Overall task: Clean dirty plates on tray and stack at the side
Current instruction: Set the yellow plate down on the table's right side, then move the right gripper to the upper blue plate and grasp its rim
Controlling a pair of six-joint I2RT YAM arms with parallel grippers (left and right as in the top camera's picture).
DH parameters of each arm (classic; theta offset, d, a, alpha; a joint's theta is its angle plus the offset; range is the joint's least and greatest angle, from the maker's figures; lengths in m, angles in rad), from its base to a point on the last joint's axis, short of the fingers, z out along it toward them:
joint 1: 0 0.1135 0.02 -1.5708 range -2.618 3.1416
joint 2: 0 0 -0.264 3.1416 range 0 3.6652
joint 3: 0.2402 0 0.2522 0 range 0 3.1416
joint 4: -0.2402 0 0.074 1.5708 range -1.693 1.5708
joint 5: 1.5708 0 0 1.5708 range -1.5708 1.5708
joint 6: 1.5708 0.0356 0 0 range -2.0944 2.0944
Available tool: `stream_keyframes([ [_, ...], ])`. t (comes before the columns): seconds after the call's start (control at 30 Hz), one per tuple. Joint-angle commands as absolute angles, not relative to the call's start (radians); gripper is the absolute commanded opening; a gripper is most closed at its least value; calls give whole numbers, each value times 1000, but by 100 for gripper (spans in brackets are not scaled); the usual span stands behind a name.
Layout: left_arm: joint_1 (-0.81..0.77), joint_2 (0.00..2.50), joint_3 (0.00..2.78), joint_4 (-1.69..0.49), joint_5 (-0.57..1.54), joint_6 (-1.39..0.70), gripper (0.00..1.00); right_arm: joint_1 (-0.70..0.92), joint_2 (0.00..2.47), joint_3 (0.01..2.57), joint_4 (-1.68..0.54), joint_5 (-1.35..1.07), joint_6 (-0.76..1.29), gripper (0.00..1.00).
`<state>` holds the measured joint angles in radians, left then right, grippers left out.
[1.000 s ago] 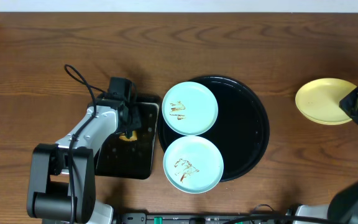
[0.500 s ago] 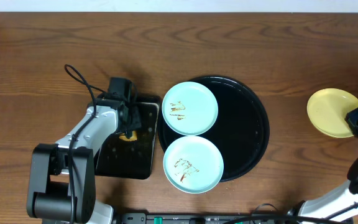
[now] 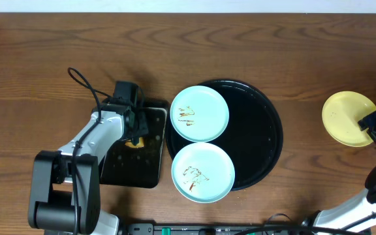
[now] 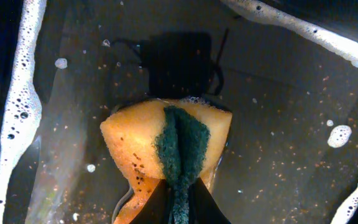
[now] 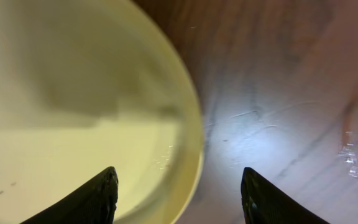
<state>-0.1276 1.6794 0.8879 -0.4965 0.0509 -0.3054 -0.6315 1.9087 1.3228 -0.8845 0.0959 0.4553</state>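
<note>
Now, left pincer (image 4: 176, 202): clamped on sponge (image 4: 166, 146), left of tray (image 3: 266, 130)
Right pincer (image 5: 178, 180): apart astride yellow plate (image 3: 346, 116) rim, right of tray

The rear plate (image 3: 199, 113) and the front plate (image 3: 203, 172) lie on the tray's (image 3: 260, 134) left part; the third plate (image 3: 344, 116) is outside. It lies near the table's (image 3: 44, 52) right edge.

The table (image 3: 44, 52) is brown wood-grain. On the glossy black round tray (image 3: 269, 130), the far plate (image 3: 200, 113) and near plate (image 3: 203, 172) are pale mint-blue, each with thin brown smears. The right plate (image 3: 346, 117) is pale yellow. The sponge (image 4: 135, 146) is yellow-orange, dark-specked, with a dark green layer, amid white foam (image 4: 20, 124) in the black rectangular tray (image 3: 136, 170).
</note>
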Motion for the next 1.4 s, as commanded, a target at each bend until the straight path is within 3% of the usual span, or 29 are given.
stream_keyframes([
  [0.0,-134,1739,850,-518,125,-289,7,-596,1845,1362,-883,17,429,62],
  [0.23,-134,1739,850,-518,125,-289,8,-405,1676,1527,-952,9,410,71],
  [0.37,-134,1739,850,-518,125,-289,8,-250,1653,1554,-985,-49,410,72],
  [0.8,-134,1739,850,-527,143,-289,8,123,1977,1474,-881,-228,430,75],
  [1.37,-134,1739,850,-531,143,-288,8,266,2045,1476,-815,-379,455,72],
])
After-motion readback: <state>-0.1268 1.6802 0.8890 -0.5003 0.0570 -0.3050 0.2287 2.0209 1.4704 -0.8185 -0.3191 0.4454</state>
